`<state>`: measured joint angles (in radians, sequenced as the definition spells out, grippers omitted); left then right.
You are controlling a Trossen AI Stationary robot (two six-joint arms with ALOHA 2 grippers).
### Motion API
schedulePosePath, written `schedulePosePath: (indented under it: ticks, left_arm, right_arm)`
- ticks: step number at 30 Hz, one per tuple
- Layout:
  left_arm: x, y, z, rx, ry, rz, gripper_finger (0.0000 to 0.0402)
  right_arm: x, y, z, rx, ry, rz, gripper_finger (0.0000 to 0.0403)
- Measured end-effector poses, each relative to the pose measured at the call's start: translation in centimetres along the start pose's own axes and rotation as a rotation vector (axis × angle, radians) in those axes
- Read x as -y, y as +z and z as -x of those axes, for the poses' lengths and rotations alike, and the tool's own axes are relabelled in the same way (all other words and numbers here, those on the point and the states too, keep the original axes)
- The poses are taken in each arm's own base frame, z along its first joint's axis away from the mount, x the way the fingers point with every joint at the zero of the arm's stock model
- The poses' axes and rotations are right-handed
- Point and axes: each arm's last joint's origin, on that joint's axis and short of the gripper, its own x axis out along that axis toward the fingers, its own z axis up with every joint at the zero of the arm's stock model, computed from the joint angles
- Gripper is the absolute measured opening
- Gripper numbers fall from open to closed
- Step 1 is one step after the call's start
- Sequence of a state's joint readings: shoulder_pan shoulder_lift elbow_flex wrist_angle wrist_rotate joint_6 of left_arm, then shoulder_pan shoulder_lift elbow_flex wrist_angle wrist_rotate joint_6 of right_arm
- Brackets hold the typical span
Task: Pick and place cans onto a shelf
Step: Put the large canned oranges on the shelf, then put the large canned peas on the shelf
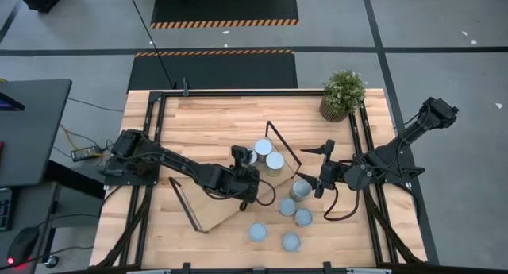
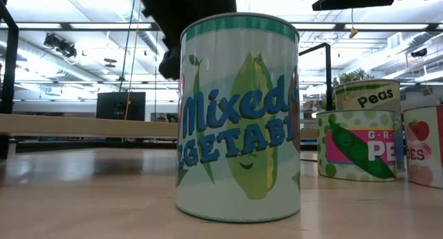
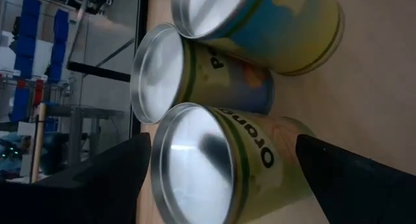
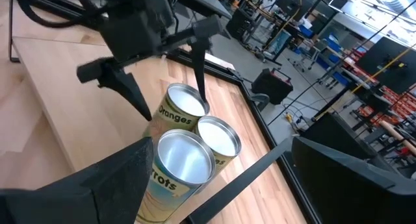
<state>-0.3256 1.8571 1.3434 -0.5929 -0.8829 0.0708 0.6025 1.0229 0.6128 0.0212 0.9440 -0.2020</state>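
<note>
**Mixed-vegetables can fills the low view while both pincers stand released**

Mixed-vegetables can (image 2: 239, 118) looms nearest the low camera, with pea cans (image 2: 356, 143) beyond it on the wooden surface (image 1: 214, 119). That view hides the grasp work, though; the wrist views carry it.

Left pincer (image 3: 221, 169) stands released, its fingers either side of the oranges can (image 3: 224, 162) without visibly pressing it; two more cans lie just beyond. The shelf (image 1: 230, 187) runs under this arm, its black end frame (image 1: 283, 146) just beside those cans.

Right pincer (image 4: 214, 178) is likewise released, pointing toward a carrots can (image 4: 179, 165) from the side, with the left pincer working just past it.

Judged from this, the step in hand is approaching a pick, or possibly just letting go. If picking, the next move calls for clenching squarely on the can, then lifting clear of its neighbours. Loose cans (image 1: 292, 214) wait near the right pincer.
</note>
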Motion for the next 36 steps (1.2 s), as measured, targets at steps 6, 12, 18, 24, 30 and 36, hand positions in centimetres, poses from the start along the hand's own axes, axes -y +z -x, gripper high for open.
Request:
schedulePosePath:
  ticks: [6,12,18,24,30,36]
  left_arm:
    - [-1.0,0.0,2.6,0.047,-0.054,0.124,0.0389]
    - [-3.8,-1.5,4.7,0.077,-0.090,0.272,0.0389]
    - [-4.1,-4.0,5.1,0.172,-0.106,0.399,0.0389]
    - [-4.8,-5.7,5.7,0.315,-0.145,0.510,0.0389]
    - [-5.5,-6.8,6.2,0.489,-0.161,0.581,0.0389]
    - [-5.8,-8.0,6.5,0.621,-0.144,0.612,0.0389]
  right_arm:
    - [0.0,0.0,0.0,0.003,0.010,0.002,0.0372]
    - [-0.2,0.2,0.0,0.022,0.060,-0.008,0.0372]
    - [-0.5,0.5,0.2,0.053,0.079,-0.022,0.0372]
    - [-0.7,1.1,1.0,0.083,0.015,-0.016,0.0372]
    - [-0.4,2.6,1.3,0.103,0.113,-0.046,0.0372]
    - [-0.4,3.3,1.2,0.000,0.175,-0.121,0.0372]
